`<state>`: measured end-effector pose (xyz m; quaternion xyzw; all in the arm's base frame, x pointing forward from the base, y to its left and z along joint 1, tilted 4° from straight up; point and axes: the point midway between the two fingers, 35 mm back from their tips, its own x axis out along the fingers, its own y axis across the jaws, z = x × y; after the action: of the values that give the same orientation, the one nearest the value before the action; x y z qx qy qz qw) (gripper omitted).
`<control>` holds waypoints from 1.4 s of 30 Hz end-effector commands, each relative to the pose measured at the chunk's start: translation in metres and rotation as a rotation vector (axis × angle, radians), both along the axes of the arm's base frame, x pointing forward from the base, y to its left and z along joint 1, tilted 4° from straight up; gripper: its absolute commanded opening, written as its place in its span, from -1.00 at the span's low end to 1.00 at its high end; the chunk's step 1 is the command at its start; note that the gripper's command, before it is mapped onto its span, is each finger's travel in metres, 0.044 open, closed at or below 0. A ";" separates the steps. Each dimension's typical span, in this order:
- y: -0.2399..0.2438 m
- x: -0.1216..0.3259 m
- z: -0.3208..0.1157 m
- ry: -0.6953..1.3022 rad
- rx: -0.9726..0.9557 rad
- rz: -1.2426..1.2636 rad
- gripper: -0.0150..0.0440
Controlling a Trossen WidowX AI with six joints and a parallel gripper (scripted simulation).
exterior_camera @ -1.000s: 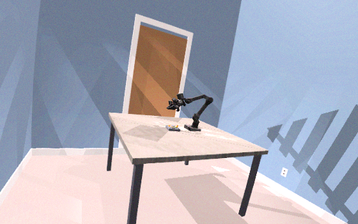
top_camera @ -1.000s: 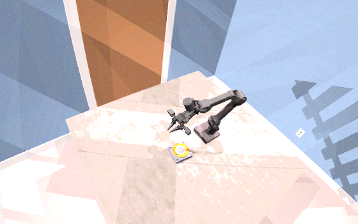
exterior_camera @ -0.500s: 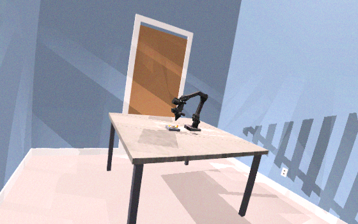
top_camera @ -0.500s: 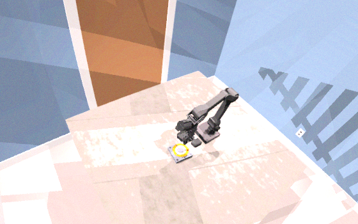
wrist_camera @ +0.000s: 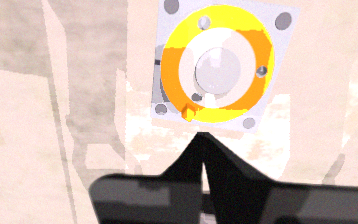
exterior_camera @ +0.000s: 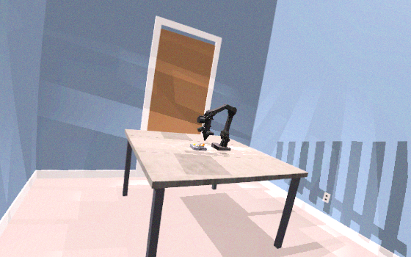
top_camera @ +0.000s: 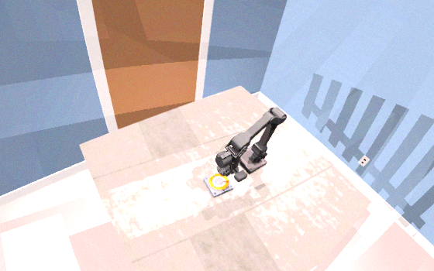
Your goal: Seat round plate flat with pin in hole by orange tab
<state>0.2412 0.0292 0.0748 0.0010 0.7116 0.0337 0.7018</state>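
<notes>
The round plate (wrist_camera: 170,70) (top_camera: 211,183) is yellow and orange with a white middle, around the pale round post (wrist_camera: 217,70). It sits over the square grey base (wrist_camera: 167,25) (top_camera: 226,190) (exterior_camera: 198,148). Its orange tab (wrist_camera: 188,112) points to the lower left in the wrist view, near a base corner. A small dark round spot (wrist_camera: 196,97) shows just inside the tab; I cannot tell whether it is the hole or the pin. The plate's tilt is too small to judge. My gripper (wrist_camera: 202,137) (exterior_camera: 205,139) is shut and empty, its tips pointing down beside the base's tab side, above the table.
The base stands on the wooden table (top_camera: 163,240) (exterior_camera: 161,161), close in front of the arm's own foot (top_camera: 253,162) (exterior_camera: 221,147). Round grey corner fittings (wrist_camera: 283,21) mark the base. The arm reaches over from its foot. Walls and a brown door (exterior_camera: 183,81) stand beyond the table.
</notes>
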 end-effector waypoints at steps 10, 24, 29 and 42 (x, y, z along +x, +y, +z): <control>0.000 -0.006 -0.034 0.025 -0.006 -0.002 -0.49; 0.018 0.003 -0.035 0.024 -0.005 -0.002 -0.49; 0.024 0.006 -0.035 0.023 -0.004 -0.002 -0.49; 0.035 0.018 -0.032 0.022 -0.003 -0.002 -0.49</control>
<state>0.2539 0.0603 0.0423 -0.0005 0.7198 0.0311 0.6934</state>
